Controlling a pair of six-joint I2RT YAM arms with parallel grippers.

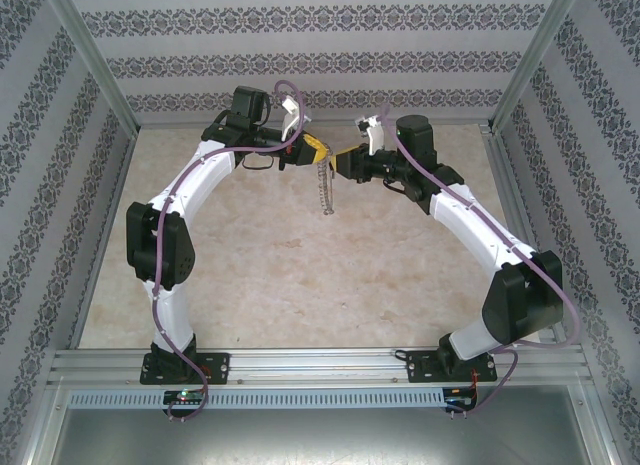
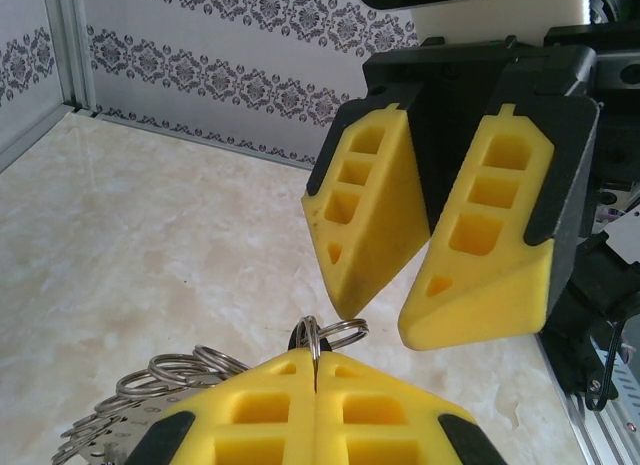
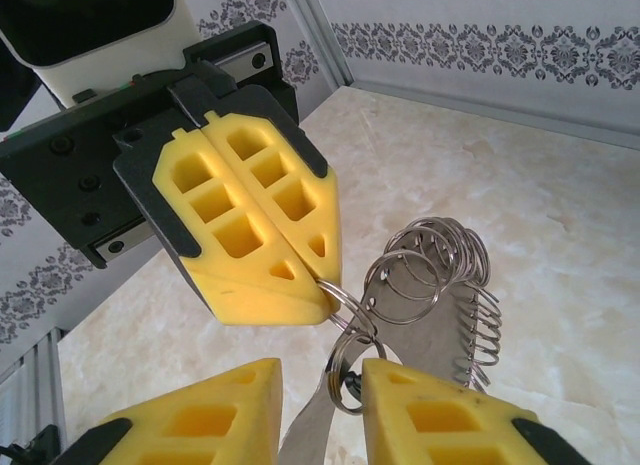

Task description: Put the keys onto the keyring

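My left gripper (image 2: 316, 360) is shut on a small silver loop (image 2: 316, 335) of the keyring (image 2: 165, 377), whose other loops fan out to the lower left. From above, the keyring (image 1: 323, 190) hangs chain-like below both grippers. In the right wrist view the keyring (image 3: 445, 275) is a flat silver band fringed with loops, hanging from the left gripper (image 3: 325, 285). My right gripper (image 3: 322, 370) is open, and one loop (image 3: 345, 370) sits between its fingers. A small black bit, the key's head (image 3: 354, 384), shows behind that loop; its blade is hidden.
The two grippers (image 1: 308, 150) (image 1: 340, 163) meet tip to tip above the back middle of the marble tabletop (image 1: 300, 275). Patterned walls and metal frame posts (image 1: 90, 60) close in the sides and back.
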